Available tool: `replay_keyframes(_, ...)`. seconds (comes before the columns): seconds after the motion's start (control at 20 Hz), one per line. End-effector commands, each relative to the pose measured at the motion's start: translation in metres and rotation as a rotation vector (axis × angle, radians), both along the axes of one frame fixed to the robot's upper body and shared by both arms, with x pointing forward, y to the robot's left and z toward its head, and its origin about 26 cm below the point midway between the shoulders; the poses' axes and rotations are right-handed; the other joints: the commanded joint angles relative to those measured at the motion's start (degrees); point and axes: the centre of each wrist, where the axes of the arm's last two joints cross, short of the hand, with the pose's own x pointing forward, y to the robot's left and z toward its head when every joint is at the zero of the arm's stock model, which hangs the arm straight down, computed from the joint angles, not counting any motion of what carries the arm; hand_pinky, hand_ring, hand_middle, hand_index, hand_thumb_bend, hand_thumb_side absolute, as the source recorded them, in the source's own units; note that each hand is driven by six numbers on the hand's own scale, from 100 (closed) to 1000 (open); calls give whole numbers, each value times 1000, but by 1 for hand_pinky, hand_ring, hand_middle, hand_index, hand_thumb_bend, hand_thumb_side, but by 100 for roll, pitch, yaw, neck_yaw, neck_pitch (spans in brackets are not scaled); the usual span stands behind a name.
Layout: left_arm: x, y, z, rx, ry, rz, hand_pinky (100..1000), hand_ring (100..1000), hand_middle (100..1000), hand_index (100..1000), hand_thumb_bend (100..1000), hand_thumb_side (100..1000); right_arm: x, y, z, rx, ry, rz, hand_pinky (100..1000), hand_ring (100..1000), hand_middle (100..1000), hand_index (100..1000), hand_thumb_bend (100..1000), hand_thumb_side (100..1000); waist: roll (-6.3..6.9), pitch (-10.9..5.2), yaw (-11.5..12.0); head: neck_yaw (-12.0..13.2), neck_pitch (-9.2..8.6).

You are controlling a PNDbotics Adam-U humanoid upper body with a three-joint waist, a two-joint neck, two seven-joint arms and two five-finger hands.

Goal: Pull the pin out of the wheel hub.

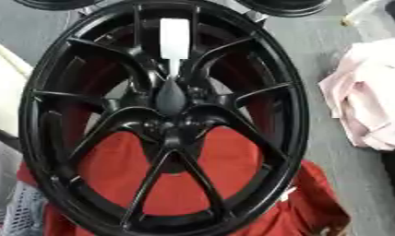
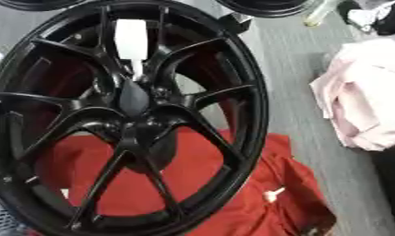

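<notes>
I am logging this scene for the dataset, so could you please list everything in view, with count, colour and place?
wheel: one, black, spoked, filling the centre of both views.
pin: one, white block narrowing to a thin stem that runs down to the hub, upper centre of the wheel.
hub: one, black, at the wheel's centre where the spokes meet.
red cloth: one, under the wheel's lower part, spreading right.
pink cloth: one, pale pink, crumpled, right of the wheel.
dark round objects: two, partly visible at the top edge.
grey surface: one, under everything.
Robot's hands: none in view.
</notes>
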Motion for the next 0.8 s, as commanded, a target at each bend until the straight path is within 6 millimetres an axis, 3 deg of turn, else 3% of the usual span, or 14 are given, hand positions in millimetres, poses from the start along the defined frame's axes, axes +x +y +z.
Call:
replay_keyframes(0.05, -3, 2, 7, 3, -33, 14, 842, 701, 624, 843, 100, 802, -3, -19, -4, 0, -73, -144, 752, 665, 392, 470, 100, 100, 22, -161, -10, 67, -105)
replay_keyframes(0.45, -3, 1, 7, -2, -31, 10, 843, 701, 624, 843, 100, 802, -3, -70, -55, 62, -38, -422, 766, 707, 472, 551, 100, 100, 100, -155, -22, 97, -143)
replay_keyframes(0.55, -3, 1, 7, -3, -29, 10, 844, 701, 624, 843, 100, 803, -5, -80, -65, 82, -31, -472, 781, 739, 521, 608, 100, 100, 107, -150, -25, 100, -151)
replay_keyframes(0.6, -3, 0, 7, -3, -28, 9, 844, 701, 624, 843, 100, 804, -5, -84, -69, 95, -30, -493, 797, 769, 588, 675, 100, 100, 109, -147, -27, 103, -152)
replay_keyframes(0.65, -3, 0, 6, -4, -28, 8, 844, 701, 624, 843, 100, 804, -6, -88, -73, 105, -27, -512, 829, 825, 705, 765, 100, 171, 110, -144, -27, 105, -153)
replay_keyframes(0.7, -3, 0, 6, -3, -27, 8, 844, 701, 624, 843, 100, 804, -7, -92, -78, 116, -15, -527, 866, 895, 798, 816, 109, 319, 110, -142, -26, 109, -157)
replay_keyframes(0.8, -3, 0, 6, -3, -26, 7, 844, 701, 624, 843, 100, 804, -8, -98, -85, 131, 1, -541, 887, 933, 844, 848, 100, 487, 112, -142, -26, 115, -164)
